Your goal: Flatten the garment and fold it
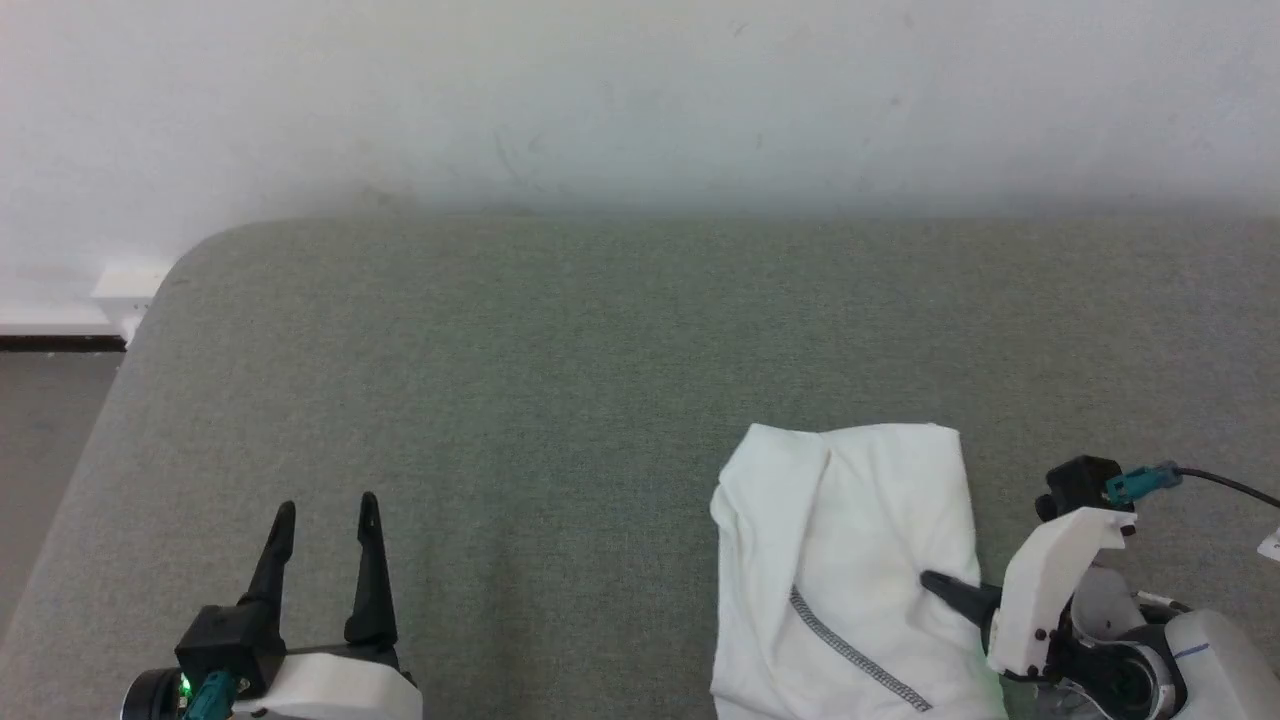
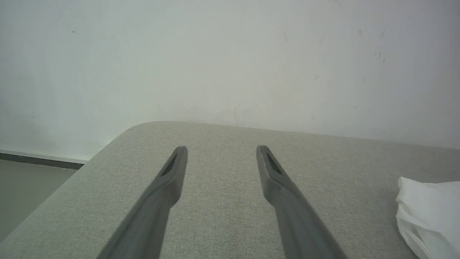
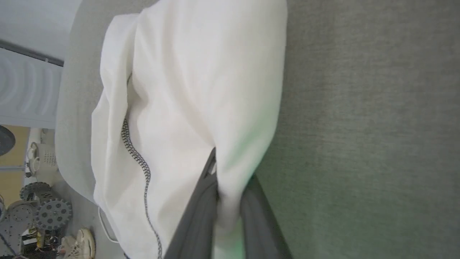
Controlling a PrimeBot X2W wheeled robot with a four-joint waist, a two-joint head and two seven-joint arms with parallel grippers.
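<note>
**Right gripper nips the shirt's edge at the near right of the table**

Start with the padded grey table (image 1: 560, 380): a wide sweep of cloth-covered top running back to a pale wall (image 1: 640, 100), with a rounded far left corner.

The garment (image 1: 860, 520) lies at the near edge, right of the middle. It is folded into a fairly flat white packet, roughly rectangular, and its lower part runs off the bottom of the head view. There is little flattening left to do, by the look of it.

The right gripper (image 1: 940, 585) comes in from the right edge, lying low and sideways. In the right wrist view its two dark fingers are pressed together with a fold of white fabric pinched between them. That looks like a grab on the side hem, ready to drag the cloth.

The left gripper (image 1: 325, 510) sits at the near left, well apart from the shirt. Its fingers are spread wide with nothing between them, probably waiting for an edge of its own.

Smallest of all, a grey zigzag seam (image 1: 850, 650) slants across the packet.
</note>
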